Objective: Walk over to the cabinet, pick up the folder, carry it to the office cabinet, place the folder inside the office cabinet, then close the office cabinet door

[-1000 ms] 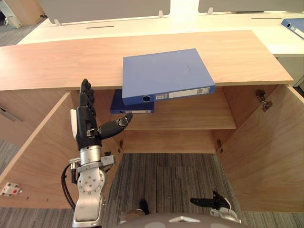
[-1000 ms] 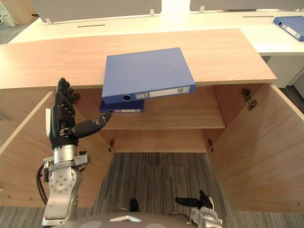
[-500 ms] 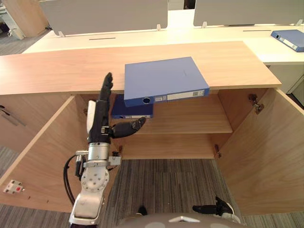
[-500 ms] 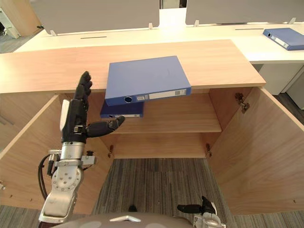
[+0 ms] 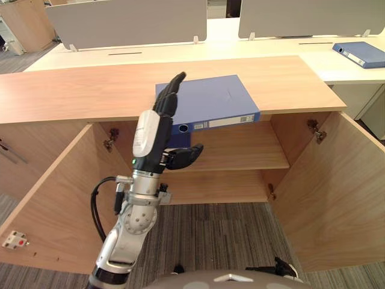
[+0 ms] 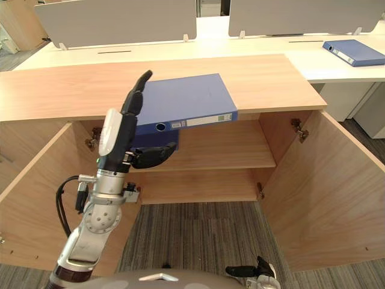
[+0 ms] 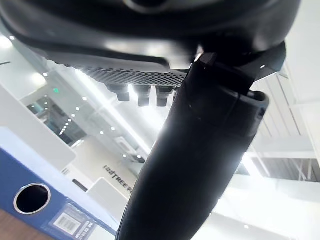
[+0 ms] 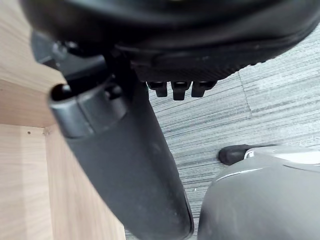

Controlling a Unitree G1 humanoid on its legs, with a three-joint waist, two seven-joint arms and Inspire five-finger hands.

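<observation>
A pale wood-grain cabinet (image 5: 72, 90) stands with both doors swung wide on grey striped carpet (image 5: 210, 235). A smooth white desk (image 5: 271, 47) runs across the upper frame. The flat blue folder (image 5: 216, 99) lies at centre on the cabinet top, spine overhanging the front edge. The left hand (image 5: 151, 135) is raised before the folder's left corner, fingers straight, holding nothing. The right hand (image 6: 255, 269) hangs relaxed at the bottom edge.

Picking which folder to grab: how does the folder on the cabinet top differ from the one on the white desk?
The cabinet-top folder overhangs the front edge, beside the left robot hand; the desk folder lies back on the white desk, far right. Both blue, lying flat.
</observation>
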